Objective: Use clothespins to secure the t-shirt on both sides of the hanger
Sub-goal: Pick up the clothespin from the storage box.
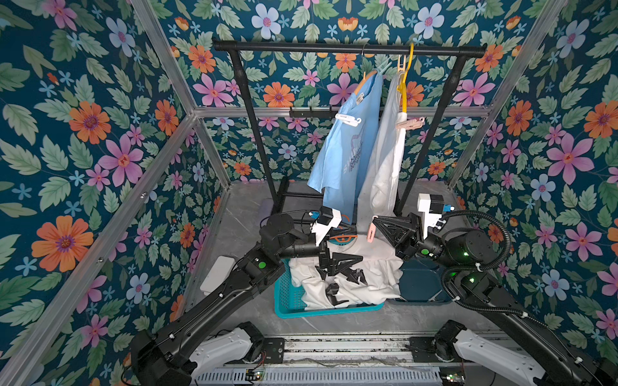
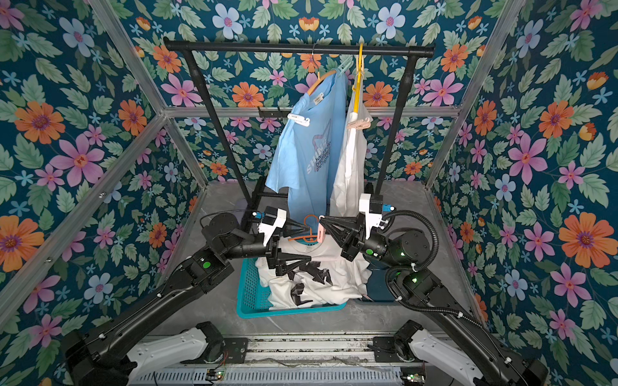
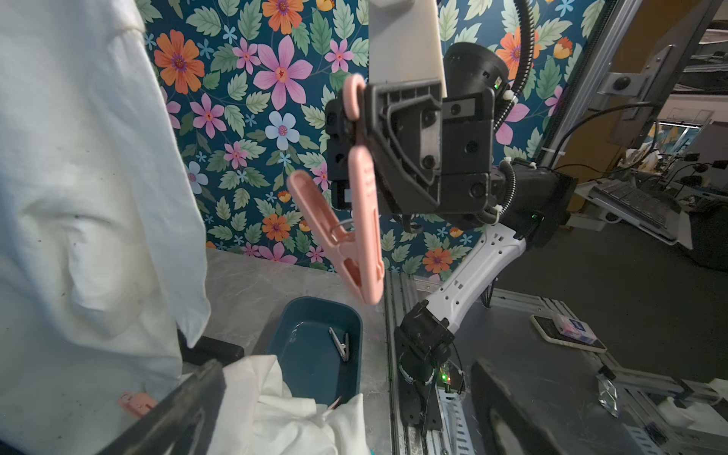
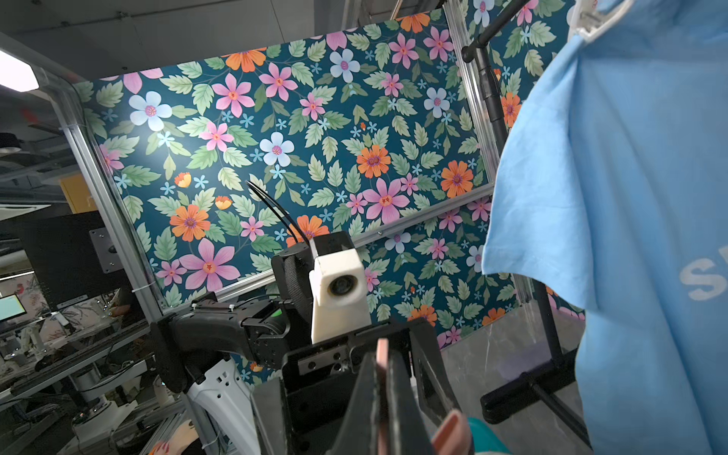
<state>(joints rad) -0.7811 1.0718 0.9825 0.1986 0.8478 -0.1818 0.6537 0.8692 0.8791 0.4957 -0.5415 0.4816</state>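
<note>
A white t-shirt (image 1: pixel 347 284) with black print lies in a teal basket (image 1: pixel 284 294), and an orange hanger (image 1: pixel 341 238) sits at its collar. My right gripper (image 1: pixel 375 220) is shut on a pink clothespin (image 1: pixel 370 232) above the collar; the left wrist view shows the clothespin (image 3: pixel 354 220) hanging from those fingers. In the right wrist view the clothespin (image 4: pixel 381 354) is pinched between the fingers (image 4: pixel 366 394). My left gripper (image 1: pixel 354 244) stands open over the shirt, facing the right one, with nothing between its fingers (image 3: pixel 189 409).
On the black rail (image 1: pixel 347 48) hang a blue t-shirt (image 1: pixel 341 150) with a white clothespin (image 1: pixel 347 118) and a white garment (image 1: pixel 384 160) on a yellow hanger (image 1: pixel 406 83) with a beige-pink clothespin (image 1: pixel 409 123). A dark blue tray (image 3: pixel 315 346) holds one clothespin (image 3: pixel 340 342).
</note>
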